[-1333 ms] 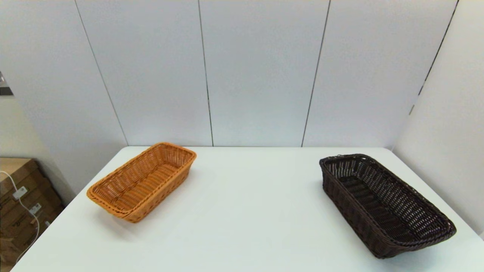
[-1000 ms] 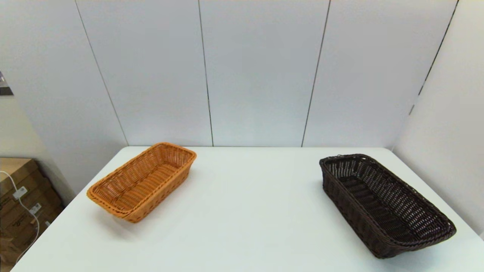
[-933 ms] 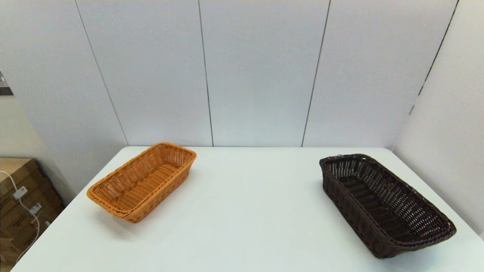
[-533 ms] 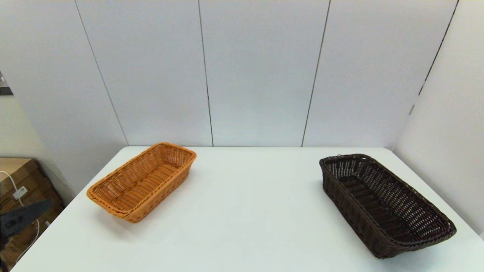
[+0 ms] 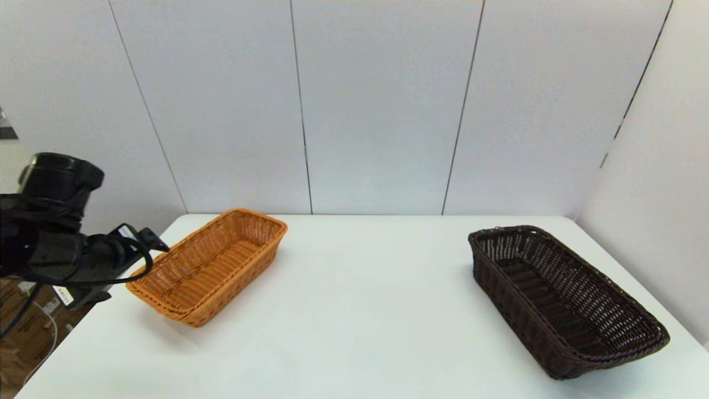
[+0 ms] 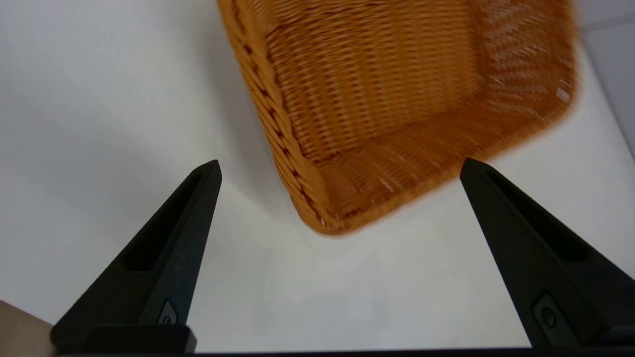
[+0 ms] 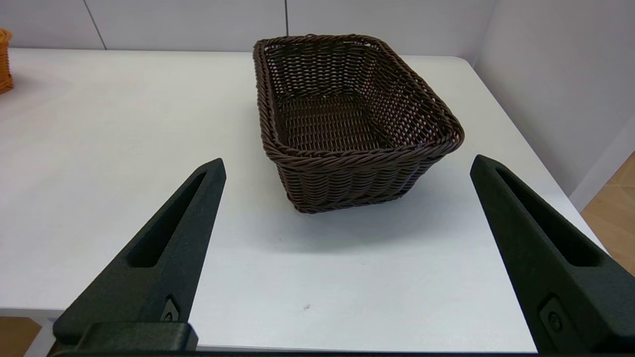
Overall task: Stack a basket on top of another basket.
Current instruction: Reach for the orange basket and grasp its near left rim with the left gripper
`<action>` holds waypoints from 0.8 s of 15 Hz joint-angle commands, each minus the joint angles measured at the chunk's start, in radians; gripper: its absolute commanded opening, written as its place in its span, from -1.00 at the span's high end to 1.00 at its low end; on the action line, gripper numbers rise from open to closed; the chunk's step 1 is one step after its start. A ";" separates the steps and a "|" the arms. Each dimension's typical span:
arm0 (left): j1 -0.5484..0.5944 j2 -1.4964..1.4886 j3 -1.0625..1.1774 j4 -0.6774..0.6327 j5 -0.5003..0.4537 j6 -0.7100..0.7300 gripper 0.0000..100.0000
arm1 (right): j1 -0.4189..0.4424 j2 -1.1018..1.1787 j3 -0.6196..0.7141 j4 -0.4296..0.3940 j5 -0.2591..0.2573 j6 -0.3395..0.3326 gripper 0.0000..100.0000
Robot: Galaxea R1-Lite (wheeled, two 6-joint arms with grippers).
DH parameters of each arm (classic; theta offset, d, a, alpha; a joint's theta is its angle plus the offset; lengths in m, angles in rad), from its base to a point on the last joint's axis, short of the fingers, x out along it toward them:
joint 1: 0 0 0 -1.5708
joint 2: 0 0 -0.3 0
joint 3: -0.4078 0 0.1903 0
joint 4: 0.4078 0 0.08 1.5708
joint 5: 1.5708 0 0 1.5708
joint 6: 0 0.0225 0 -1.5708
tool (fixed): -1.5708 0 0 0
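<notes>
The left gripper (image 6: 339, 168) hangs with fingers spread wide over the near corner of the orange-tan basket (image 5: 209, 266), left of centre on the white table (image 5: 365, 310). The dark brown basket (image 5: 565, 299) sits lower right (well apart), with the right gripper (image 7: 347, 166) short of it, fingers also wide apart. No writing can be read.

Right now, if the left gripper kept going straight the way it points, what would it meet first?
Probably the near corner of the orange-tan basket, which sits between the open left gripper fingers just ahead. Depth is hard to judge.
</notes>
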 commanded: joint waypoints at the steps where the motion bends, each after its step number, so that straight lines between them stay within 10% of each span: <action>1: 0.001 0.260 -0.107 0.037 0.050 -0.155 -1.00 | 0.000 0.001 0.000 0.001 0.001 0.000 -1.00; 12: 0.011 0.422 -0.191 0.124 -0.023 -0.200 -1.00 | 0.000 0.001 0.000 0.001 0.001 0.000 -1.00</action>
